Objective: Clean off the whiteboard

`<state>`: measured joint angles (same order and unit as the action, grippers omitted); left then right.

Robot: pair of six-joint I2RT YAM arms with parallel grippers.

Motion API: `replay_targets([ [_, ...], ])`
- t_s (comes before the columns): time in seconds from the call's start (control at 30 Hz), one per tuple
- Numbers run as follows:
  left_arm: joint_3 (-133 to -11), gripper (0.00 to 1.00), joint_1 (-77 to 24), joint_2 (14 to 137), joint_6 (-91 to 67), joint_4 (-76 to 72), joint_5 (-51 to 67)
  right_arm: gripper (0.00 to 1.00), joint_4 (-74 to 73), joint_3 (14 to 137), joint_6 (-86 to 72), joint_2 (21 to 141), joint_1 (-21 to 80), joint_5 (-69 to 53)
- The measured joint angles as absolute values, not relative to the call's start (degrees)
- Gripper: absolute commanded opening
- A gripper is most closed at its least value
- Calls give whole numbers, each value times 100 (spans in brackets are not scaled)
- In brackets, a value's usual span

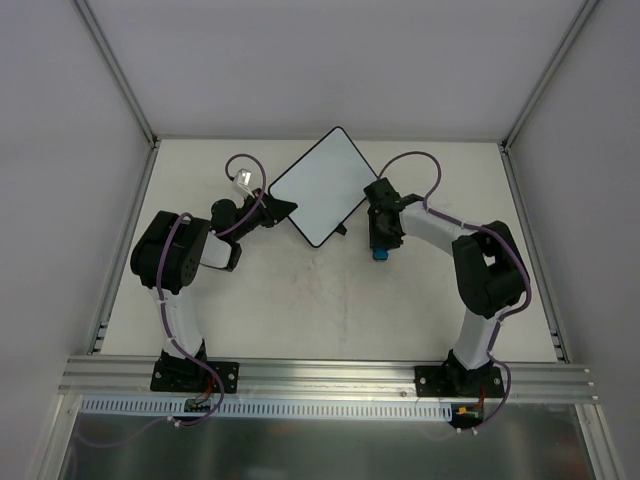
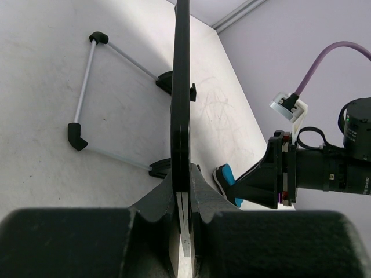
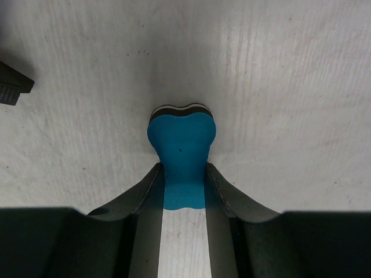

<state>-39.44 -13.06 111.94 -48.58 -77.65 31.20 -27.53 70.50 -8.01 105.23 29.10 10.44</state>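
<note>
The whiteboard is a white rectangle with a thin black frame, turned like a diamond at the back middle of the table. No marks show on its face from above. My left gripper is shut on its left corner. The left wrist view shows the whiteboard edge-on, clamped in the left gripper, with its wire stand sticking out to the left. My right gripper is just right of the board's lower edge, shut on a blue eraser. The right wrist view shows the eraser pinched in the right gripper over bare table.
The table is pale and scuffed, walled by grey panels on three sides, with an aluminium rail at the near edge. In the left wrist view the right gripper with the eraser sits close to the board's right side.
</note>
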Motion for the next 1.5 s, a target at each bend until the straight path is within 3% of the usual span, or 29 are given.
replay_targets([
  [0.2,-3944,0,-1306,11194,-4858,-7765,3120,13,-2779,7052,-784,10578,2912,996],
  [0.23,-3944,0,-1306,11194,-4858,-7765,3120,20,-2779,7052,-784,10582,2912,985],
  [0.27,-3944,0,-1306,11194,-4858,-7765,3120,33,-2779,7052,-784,10584,2912,978],
  [0.37,-3944,0,-1306,11194,-4860,-7765,3120,50,-2779,7054,-775,10584,2912,965],
  [0.67,-3944,6,-1306,11194,-4858,-7765,3120,69,-2781,7072,-722,10584,2915,961],
  [0.9,-3892,20,-1361,11196,-4812,-7658,3148,70,-2781,7072,-722,10584,2930,965],
  [1.17,-3830,49,-1393,11198,-4727,-7496,3144,73,-2781,7074,-720,10584,2974,967],
  [1.5,-3760,72,-1391,11198,-4705,-7450,3144,78,-2783,7083,-716,10584,3006,980],
])
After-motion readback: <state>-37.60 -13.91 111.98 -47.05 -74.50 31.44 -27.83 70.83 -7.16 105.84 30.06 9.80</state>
